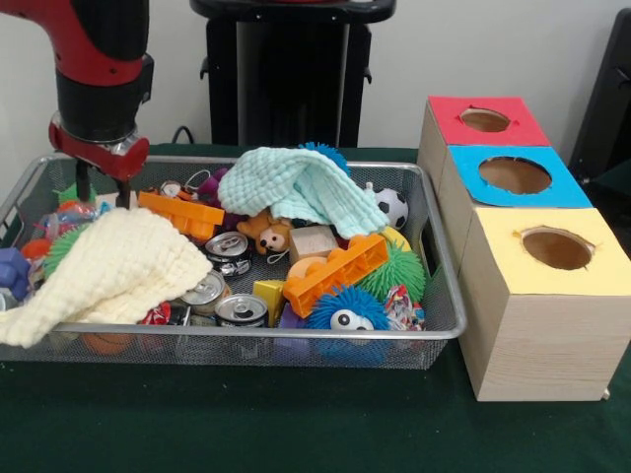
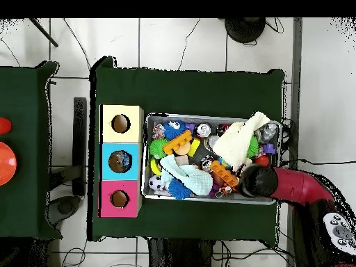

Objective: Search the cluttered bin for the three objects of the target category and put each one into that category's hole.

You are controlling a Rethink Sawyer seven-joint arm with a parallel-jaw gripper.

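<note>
A wire mesh bin holds a jumble of toys, cloths and cans. Three drink cans lie near its front middle: one at the front, one beside the yellow cloth, one further back. My gripper hangs open over the bin's far left corner, its two dark fingers apart with nothing between them. In the overhead view the arm's wrist covers the gripper, above the bin's lower right part. Right of the bin stand a red-topped box, a blue-topped box and a yellow-topped box, each with a round hole.
A pale yellow cloth covers the bin's left front, a mint cloth the back middle. Orange bricks, a teddy, a wooden block, a soccer ball and fuzzy balls fill the rest.
</note>
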